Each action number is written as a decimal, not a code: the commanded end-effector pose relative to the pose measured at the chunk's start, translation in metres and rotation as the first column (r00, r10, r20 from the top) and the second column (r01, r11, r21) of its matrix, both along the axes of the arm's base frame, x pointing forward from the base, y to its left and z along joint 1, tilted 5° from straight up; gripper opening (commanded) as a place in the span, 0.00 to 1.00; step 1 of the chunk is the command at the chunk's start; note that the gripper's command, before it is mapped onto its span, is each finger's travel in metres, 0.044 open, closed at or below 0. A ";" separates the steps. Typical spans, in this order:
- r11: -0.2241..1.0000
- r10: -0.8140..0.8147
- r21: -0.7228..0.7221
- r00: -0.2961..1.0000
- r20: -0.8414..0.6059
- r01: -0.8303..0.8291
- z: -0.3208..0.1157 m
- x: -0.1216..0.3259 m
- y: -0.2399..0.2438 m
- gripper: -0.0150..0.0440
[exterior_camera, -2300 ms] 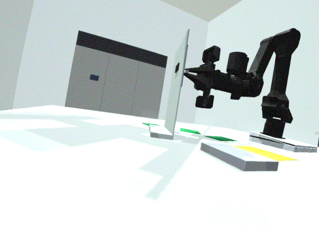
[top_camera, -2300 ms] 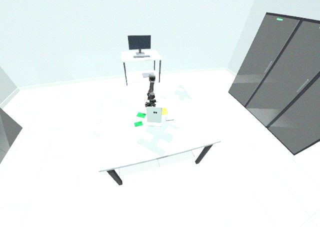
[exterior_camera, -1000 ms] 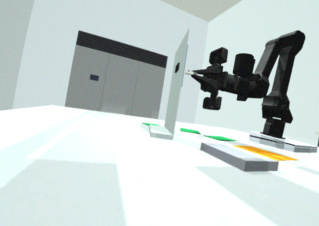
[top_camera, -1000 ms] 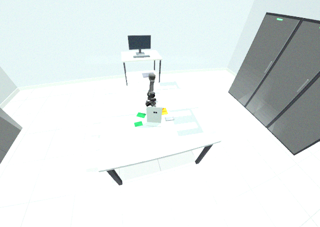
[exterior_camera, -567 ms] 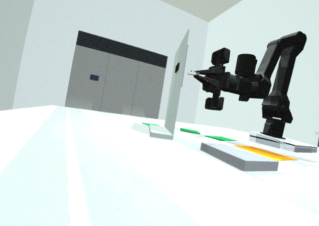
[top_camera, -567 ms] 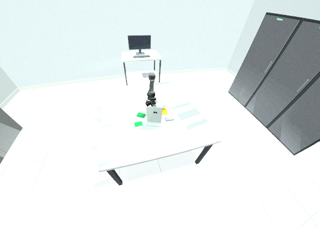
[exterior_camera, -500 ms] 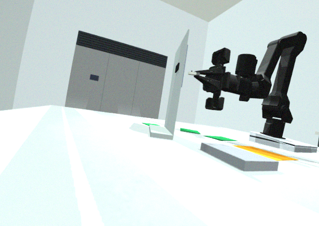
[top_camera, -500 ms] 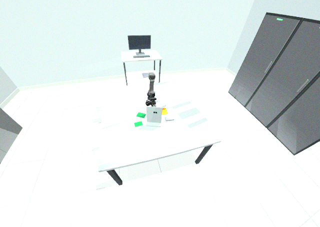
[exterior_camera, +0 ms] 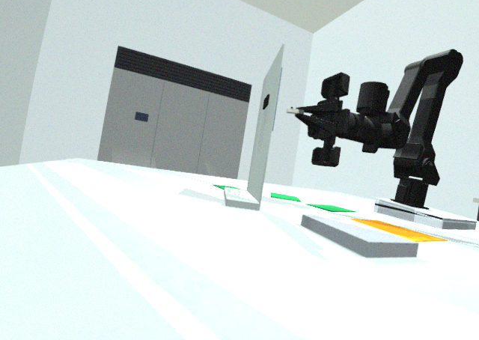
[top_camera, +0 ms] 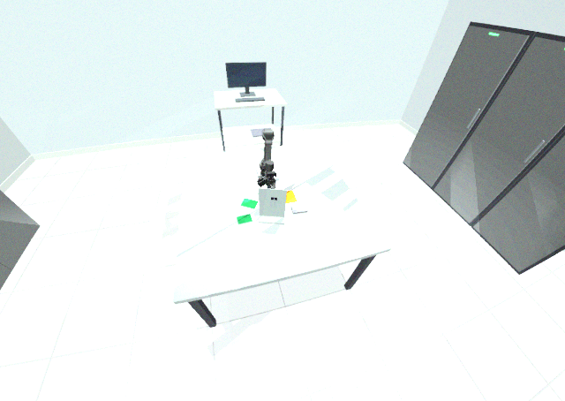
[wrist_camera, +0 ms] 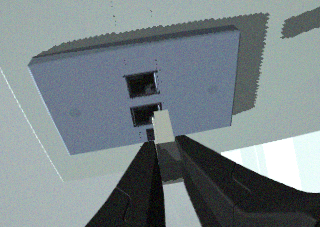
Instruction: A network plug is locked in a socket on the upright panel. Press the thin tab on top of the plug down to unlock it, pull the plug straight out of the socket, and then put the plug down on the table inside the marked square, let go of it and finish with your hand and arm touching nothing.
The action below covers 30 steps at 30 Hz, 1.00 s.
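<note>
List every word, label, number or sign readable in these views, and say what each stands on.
None: no readable text in any view.
Upright panel: blank, apart from dark sockets.
Plug in the gripper: no marking.
Monitor: dark screen, nothing shown.
Cabinet: small green light strip, too small to tell whether it bears characters.

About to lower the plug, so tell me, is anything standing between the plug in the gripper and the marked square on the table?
I cannot tell which mark is the target. The plug is clear of the upright panel, held in the gripper above the table. Nothing visible blocks the way down; a raised grey block lies on the table nearby.
</note>
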<state>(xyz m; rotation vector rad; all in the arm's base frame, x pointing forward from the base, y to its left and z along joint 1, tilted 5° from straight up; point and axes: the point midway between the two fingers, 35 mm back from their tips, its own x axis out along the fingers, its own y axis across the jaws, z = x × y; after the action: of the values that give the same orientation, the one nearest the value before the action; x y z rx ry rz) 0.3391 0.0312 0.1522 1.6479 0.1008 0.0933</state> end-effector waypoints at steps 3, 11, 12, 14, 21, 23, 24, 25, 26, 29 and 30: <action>1.000 -0.003 0.004 1.000 0.001 0.003 0.001 -0.003 0.000 0.25; 1.000 -0.003 0.004 1.000 0.001 0.003 0.001 -0.007 0.001 0.25; 1.000 -0.003 0.004 1.000 0.001 0.003 0.001 -0.008 0.001 0.25; 1.000 -0.003 0.004 1.000 0.001 0.003 0.001 -0.009 0.001 0.25; 1.000 -0.003 0.004 1.000 0.001 0.003 0.001 -0.012 0.002 0.25; 1.000 -0.003 0.004 1.000 0.001 0.003 0.001 -0.012 0.002 0.25; 1.000 -0.003 0.004 1.000 0.001 0.003 0.001 -0.013 0.002 0.25; 1.000 -0.003 0.004 1.000 0.001 0.003 0.001 -0.013 0.002 0.25; 1.000 -0.003 0.004 1.000 0.001 0.003 0.001 -0.014 0.002 0.25; 1.000 -0.003 0.004 1.000 0.001 0.003 0.001 -0.015 0.003 0.25; 1.000 -0.003 0.004 1.000 0.001 0.003 0.001 -0.015 0.003 0.25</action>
<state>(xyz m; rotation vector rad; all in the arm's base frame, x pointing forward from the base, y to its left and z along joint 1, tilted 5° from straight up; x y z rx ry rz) 0.3255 0.0341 0.1522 1.6480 0.1022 0.0919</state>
